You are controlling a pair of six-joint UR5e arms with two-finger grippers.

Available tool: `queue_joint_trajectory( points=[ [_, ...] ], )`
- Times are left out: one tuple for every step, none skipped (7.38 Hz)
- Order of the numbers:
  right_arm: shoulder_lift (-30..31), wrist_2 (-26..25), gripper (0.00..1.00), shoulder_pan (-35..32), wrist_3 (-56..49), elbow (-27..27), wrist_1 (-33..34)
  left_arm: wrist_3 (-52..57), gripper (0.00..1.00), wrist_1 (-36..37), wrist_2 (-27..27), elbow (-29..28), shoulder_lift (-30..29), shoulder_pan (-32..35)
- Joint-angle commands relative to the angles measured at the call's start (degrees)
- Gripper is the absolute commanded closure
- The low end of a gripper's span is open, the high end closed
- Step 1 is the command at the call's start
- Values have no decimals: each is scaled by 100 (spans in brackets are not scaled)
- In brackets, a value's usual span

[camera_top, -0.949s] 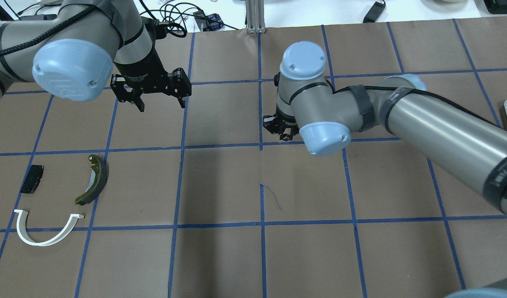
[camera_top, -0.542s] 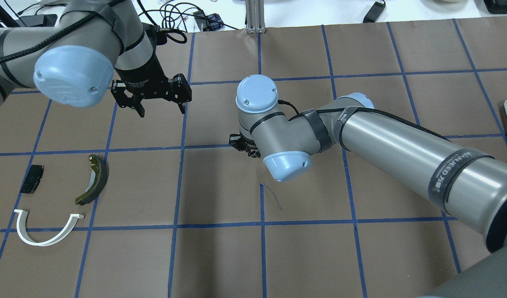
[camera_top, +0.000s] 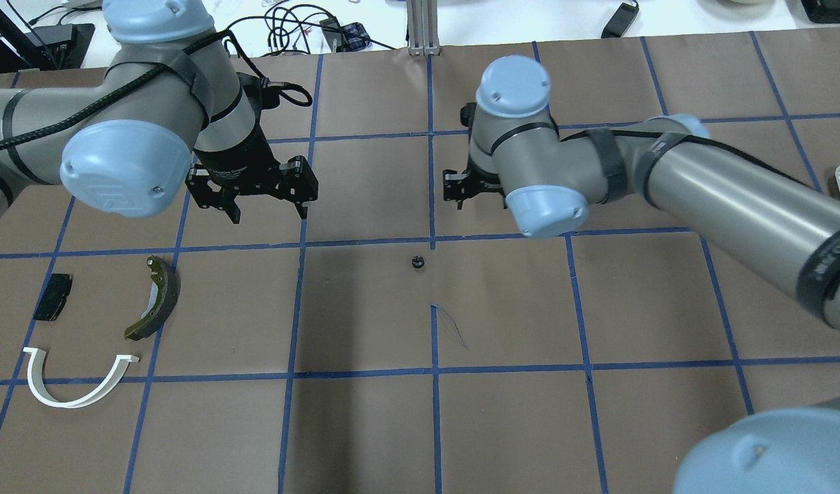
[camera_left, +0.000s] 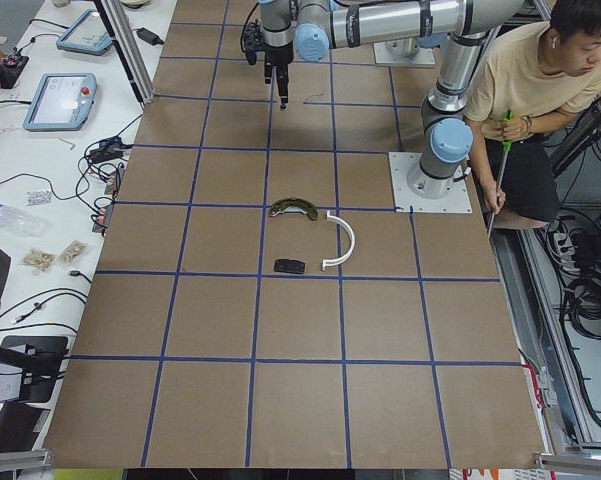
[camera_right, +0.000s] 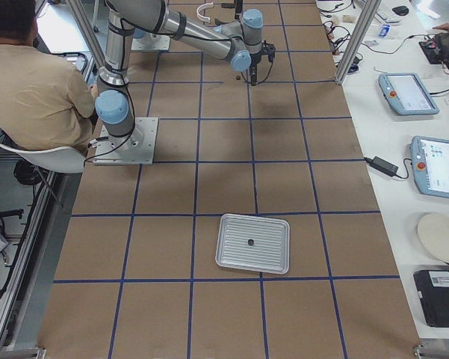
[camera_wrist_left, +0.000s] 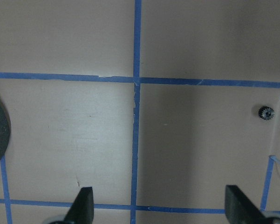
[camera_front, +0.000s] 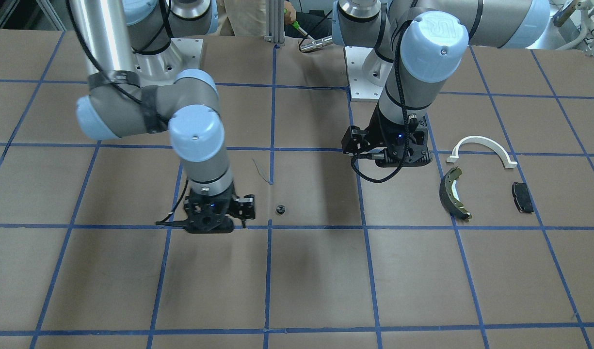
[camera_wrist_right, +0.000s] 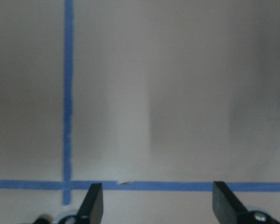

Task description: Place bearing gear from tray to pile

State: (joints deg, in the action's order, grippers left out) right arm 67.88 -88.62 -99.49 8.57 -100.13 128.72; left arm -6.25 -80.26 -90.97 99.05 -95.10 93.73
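**Small black toothed bearing gear [camera_top: 417, 261] alone at mid-table, well apart from the pile**

In the overhead view the right gripper [camera_wrist_right: 156, 201] is mostly hidden under its wrist, and the ribbed metal tray [camera_right: 231, 262] is cut off at the right edge. Both it and the left gripper [camera_wrist_left: 160, 201] are seen spread wide, holding nothing. "UR" is read on a blue joint cap [camera_front: 435, 36]; the sleeve lettering is illegible. The gear appears as a tiny dark ring beside a blue tape crossing. The pile lies far left: white plastic half-ring [camera_front: 481, 139], dark curved brake shoe [camera_top: 167, 300], black rectangular pad [camera_top: 53, 296].
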Motion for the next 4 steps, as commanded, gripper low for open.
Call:
queue_joint_trajectory(
  points=[
    [522, -84, 0, 1452, -2033, -23, -618, 27, 0, 63, 0, 61, 27, -4],
    [637, -224, 0, 2294, -2488, -6, -629, 27, 0, 63, 0, 61, 35, -4],
    [665, -295, 0, 3077, -3179, 20, -725, 27, 0, 63, 0, 61, 35, 5],
    [630, -270, 0, 3702, -3822, 20, -865, 27, 0, 63, 0, 79, 35, 5]
  ],
)
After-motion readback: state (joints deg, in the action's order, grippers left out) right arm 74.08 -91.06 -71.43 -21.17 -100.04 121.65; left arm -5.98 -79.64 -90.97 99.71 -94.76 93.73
